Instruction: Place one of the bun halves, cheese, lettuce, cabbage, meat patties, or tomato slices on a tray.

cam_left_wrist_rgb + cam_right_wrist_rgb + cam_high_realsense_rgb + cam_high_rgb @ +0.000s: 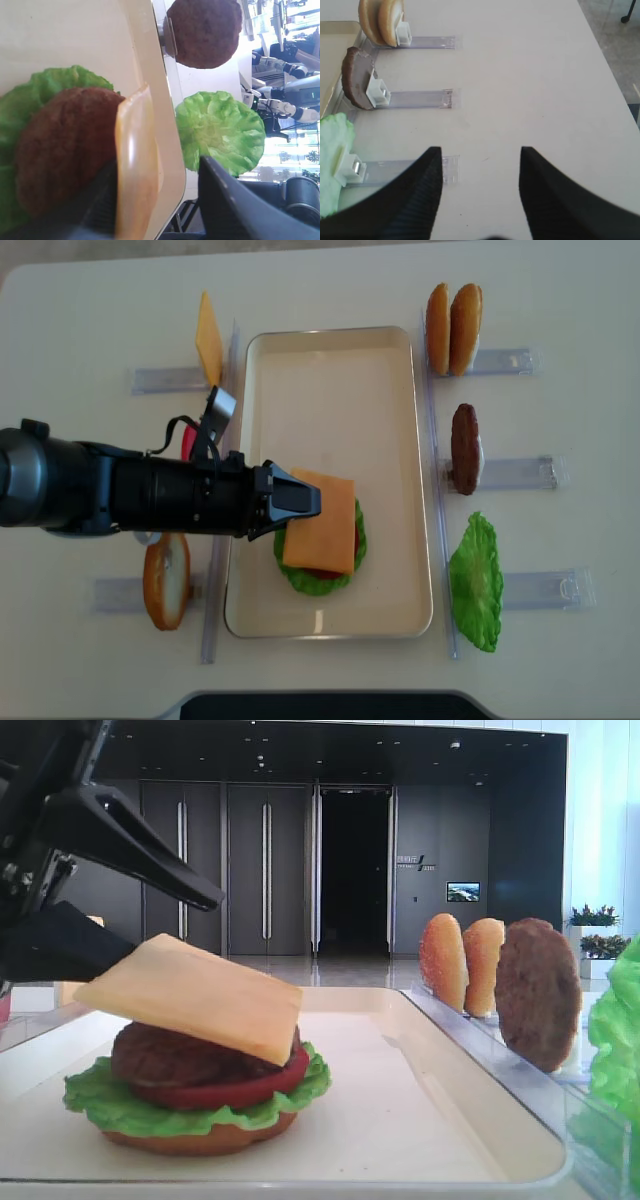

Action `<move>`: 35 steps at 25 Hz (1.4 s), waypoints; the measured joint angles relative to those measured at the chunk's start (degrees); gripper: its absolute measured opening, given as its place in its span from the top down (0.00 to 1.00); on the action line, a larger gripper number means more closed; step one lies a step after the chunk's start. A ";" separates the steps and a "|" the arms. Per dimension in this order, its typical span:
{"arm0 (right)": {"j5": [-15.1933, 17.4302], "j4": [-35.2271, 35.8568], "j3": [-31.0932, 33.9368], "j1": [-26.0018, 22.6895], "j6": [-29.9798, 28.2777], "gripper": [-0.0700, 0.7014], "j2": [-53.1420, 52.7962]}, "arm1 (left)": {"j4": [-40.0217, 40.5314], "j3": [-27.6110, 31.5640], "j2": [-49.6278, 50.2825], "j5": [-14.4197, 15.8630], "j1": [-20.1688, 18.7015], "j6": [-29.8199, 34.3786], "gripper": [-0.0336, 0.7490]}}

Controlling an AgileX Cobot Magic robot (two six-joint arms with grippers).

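Observation:
On the cream tray [330, 370] stands a stack of bun half [200, 1138], lettuce [100, 1105], tomato slice [240, 1092] and meat patty [170, 1055]. A yellow cheese slice [190, 995] lies tilted on top, its left end resting on the lower finger. My left gripper [305, 502] reaches in from the left and is open, the upper finger clear above the cheese [135, 165]. My right gripper [480, 150] hangs open over bare table with nothing between its fingers.
Clear racks right of the tray hold two bun halves [452, 328], a patty [465, 448] and a lettuce leaf [477, 580]. Left of the tray stand another cheese slice [208, 338] and a bun half [166, 580]. The tray's far half [430, 1120] is bare.

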 joint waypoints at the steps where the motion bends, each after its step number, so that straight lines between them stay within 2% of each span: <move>1: 0.00 0.00 0.00 0.00 0.00 0.43 0.00 | 0.00 0.00 0.00 0.00 0.00 0.00 0.45; 5: 0.00 0.00 0.00 0.00 0.00 0.43 0.00 | 0.00 0.00 0.00 0.00 0.00 0.00 0.38; 18: 0.00 0.00 0.00 0.00 0.00 0.43 0.00 | 0.00 0.00 -0.91 -2.28 0.88 -1.75 0.36; 21: 0.00 0.00 0.00 0.00 0.00 0.43 0.00 | 0.81 0.00 -3.17 -3.05 3.17 -4.41 0.36; 24: 0.00 0.00 0.00 0.00 0.00 0.43 0.00 | 4.42 0.00 -4.91 -5.36 4.89 -7.99 0.36; 30: 0.00 0.00 0.00 0.00 0.00 0.43 0.00 | 6.94 -0.71 -6.58 -5.77 5.09 -10.54 0.36; 35: 0.00 0.00 0.00 0.00 0.00 0.43 0.00 | 13.73 -5.97 -9.44 -5.83 5.09 -17.03 0.36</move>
